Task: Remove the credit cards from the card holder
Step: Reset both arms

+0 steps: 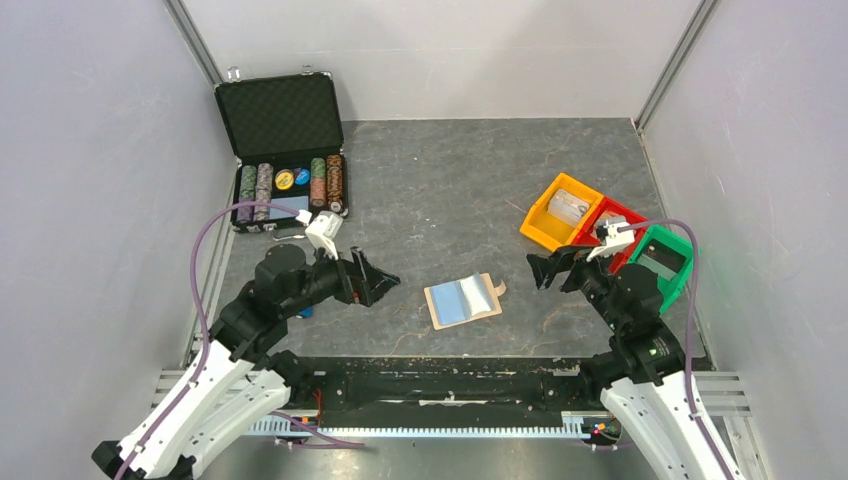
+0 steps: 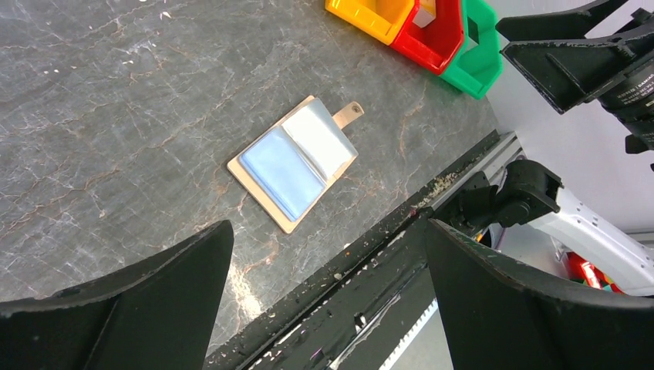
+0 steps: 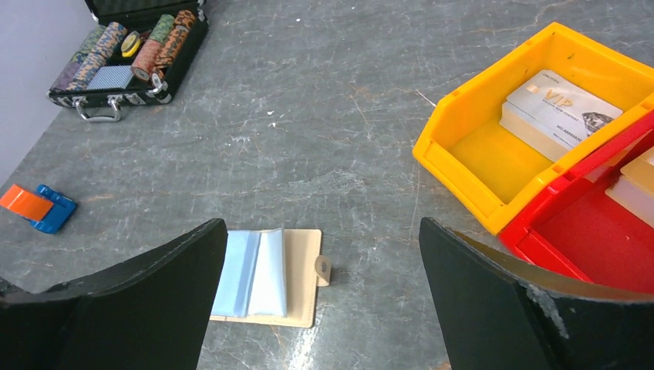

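Observation:
The card holder (image 1: 463,300) lies open and flat on the grey table, blue lining up and its tan tab pointing right; it also shows in the left wrist view (image 2: 293,162) and the right wrist view (image 3: 266,277). No card shows in its pockets. A stack of pale grey credit cards (image 3: 559,108) with gold print lies in the yellow bin (image 1: 545,228). My left gripper (image 1: 380,275) hovers open to the left of the holder, and nothing is between its fingers (image 2: 177,285). To the holder's right, my right gripper (image 1: 550,268) is open and empty.
A red bin (image 3: 594,254) with a pale block in it and a green bin (image 1: 662,262) stand beside the yellow one at the right. A black foam-lined case (image 1: 285,150) of poker chips stands open at the back left. A small orange and blue object (image 3: 35,206) lies near the left arm.

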Tool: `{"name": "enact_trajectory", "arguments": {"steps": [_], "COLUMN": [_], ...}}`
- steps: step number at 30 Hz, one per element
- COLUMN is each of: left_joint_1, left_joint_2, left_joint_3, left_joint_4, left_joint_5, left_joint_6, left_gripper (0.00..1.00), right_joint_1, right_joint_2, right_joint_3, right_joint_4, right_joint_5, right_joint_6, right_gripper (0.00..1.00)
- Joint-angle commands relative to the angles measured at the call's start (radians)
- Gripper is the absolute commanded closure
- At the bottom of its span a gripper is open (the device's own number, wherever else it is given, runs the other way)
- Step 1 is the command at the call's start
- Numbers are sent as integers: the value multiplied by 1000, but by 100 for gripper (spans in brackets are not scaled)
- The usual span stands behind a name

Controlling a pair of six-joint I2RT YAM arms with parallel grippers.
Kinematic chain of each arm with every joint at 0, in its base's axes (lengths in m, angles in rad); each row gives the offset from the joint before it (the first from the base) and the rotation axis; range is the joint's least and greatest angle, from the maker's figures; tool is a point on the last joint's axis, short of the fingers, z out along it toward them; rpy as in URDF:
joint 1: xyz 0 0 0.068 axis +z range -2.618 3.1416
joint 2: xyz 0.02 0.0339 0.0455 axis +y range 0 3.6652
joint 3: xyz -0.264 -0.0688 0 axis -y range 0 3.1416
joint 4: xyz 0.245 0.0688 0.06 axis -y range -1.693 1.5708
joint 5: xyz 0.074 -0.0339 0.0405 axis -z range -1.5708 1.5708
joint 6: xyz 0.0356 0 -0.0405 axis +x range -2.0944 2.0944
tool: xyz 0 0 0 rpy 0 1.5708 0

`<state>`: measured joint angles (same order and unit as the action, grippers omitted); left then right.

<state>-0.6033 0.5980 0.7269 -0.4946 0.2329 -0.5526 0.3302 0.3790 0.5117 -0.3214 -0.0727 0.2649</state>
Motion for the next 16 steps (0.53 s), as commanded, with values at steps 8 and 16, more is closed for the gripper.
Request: {"name": "enact_trajectory", "arguments": {"steps": [8, 16], "left_joint_1": [4, 3], "left_joint_2": [-78, -95], "left_joint_3": [-28, -24], "left_joint_4": [65, 61], "left_joint_5": [-58, -77], "left_joint_6": [11, 12], "left_gripper": [0, 0], "right_joint_1": [3, 3], "right_joint_2": [3, 12], "right_joint_3": [1, 2], "right_joint_4": [76, 79], "right_joint_5": [-13, -29], "right_joint_6": [43, 33], "right_gripper": [2, 2]}}
